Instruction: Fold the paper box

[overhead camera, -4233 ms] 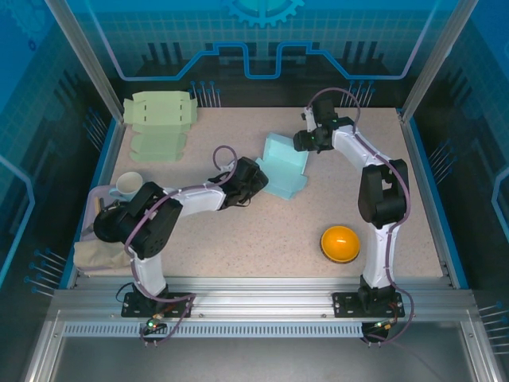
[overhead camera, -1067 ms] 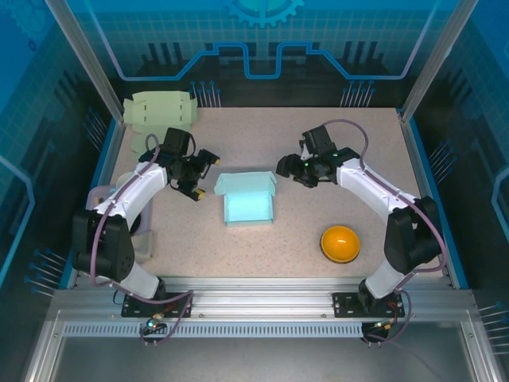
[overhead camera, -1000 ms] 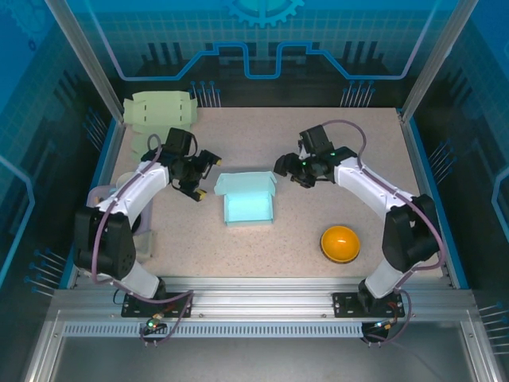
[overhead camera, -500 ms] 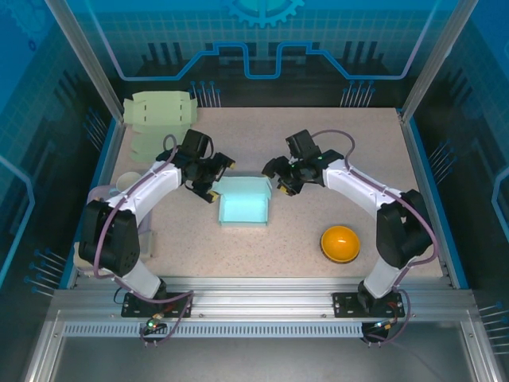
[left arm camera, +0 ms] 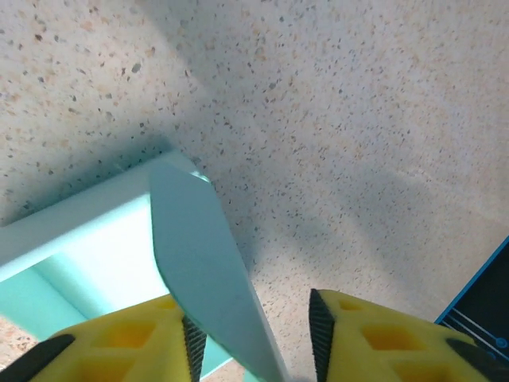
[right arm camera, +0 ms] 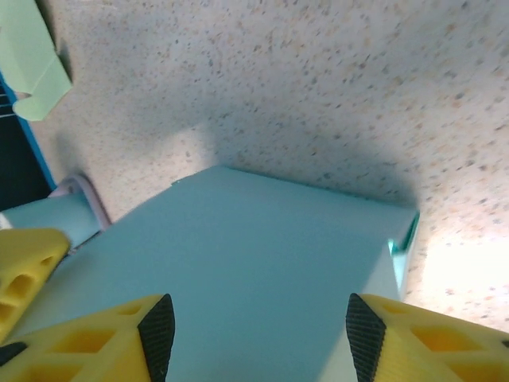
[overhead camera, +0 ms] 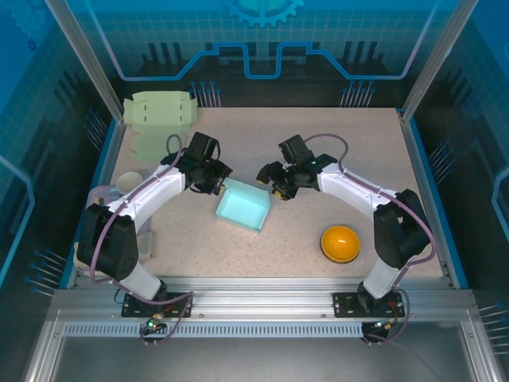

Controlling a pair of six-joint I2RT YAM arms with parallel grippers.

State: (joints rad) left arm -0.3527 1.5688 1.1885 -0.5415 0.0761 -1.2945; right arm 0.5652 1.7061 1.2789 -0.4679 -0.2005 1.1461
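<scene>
From above, the pale blue box (overhead camera: pixel 242 208) sits near the middle of the table (overhead camera: pixel 318 135), turned askew to the table's edges with its open side up. The left pincer (overhead camera: pixel 216 179) is at the box's far left corner and the right pincer (overhead camera: pixel 274 183) at its far right corner, the two arms closing in from either side. There is bare tabletop all along the near side of the box and a wide stretch behind it up to the far edge. An orange bowl (overhead camera: pixel 339 243) sits off to the near right, well apart from the box. Flat green cardboard sheets (overhead camera: pixel 159 111) lie in the far left corner, and a cup (overhead camera: pixel 127 185) stands by the left edge, both clear of the arms.

In the left wrist view, a thin flap (left arm camera: pixel 203 263) of the box (left arm camera: pixel 87 247) stands up between the fingers of the left pincer (left arm camera: pixel 253 326). It lies against one pad (left arm camera: pixel 191 350), while a gap shows before the other, so the jaws are apart and not pinching it. Open table runs beyond the box's corner.

In the right wrist view, the right pincer (right arm camera: pixel 256 318) has its jaws spread wide, with a broad panel of the box (right arm camera: pixel 254 247) lying between and beneath them. The panel's far edge ends on bare table. A corner of green cardboard (right arm camera: pixel 32 64) shows at the upper left.
</scene>
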